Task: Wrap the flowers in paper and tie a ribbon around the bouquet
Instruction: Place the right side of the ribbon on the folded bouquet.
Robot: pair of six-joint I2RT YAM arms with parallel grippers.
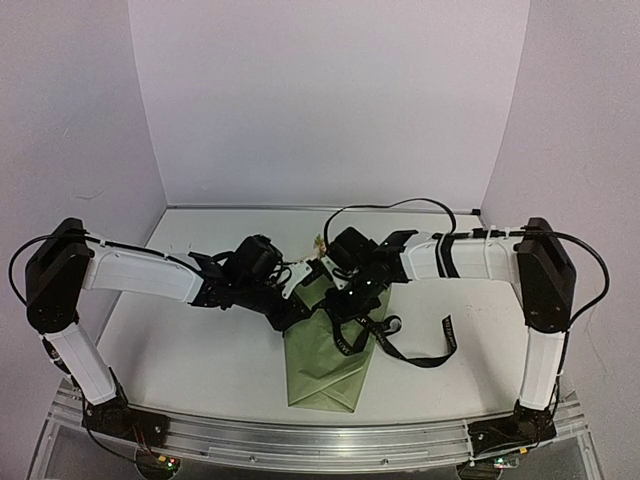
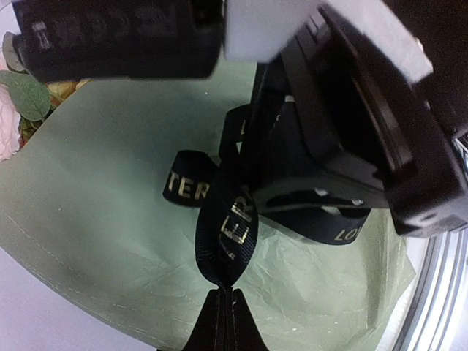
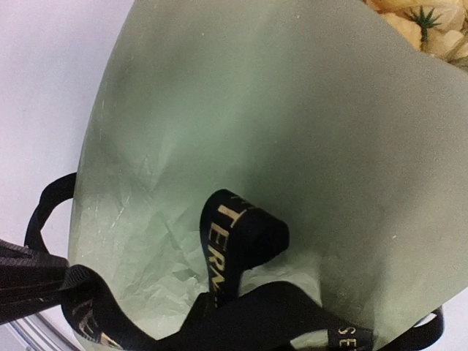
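Found the paper [image 1: 325, 365] rolled into an olive-green cone, flat on the table [image 1: 190, 350], narrow end toward the arm bases. Saw the flowers [image 3: 420, 25] poking past the wide far rim. Traced the ribbon [image 2: 223, 234], black with pale lettering, looping over the cone's middle, loose tail trailing right across the table. Noted the left gripper [image 2: 227, 322] clenched on a ribbon loop. Cannot tell the grip of the right gripper [image 1: 348, 298]: low over the cone, jaws hidden

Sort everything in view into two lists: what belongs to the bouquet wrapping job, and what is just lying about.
Job: green paper, yellow flowers, black ribbon, pinched by the left gripper.

Not the job, all fixtures rather than loose items: table, black cable, metal rail.
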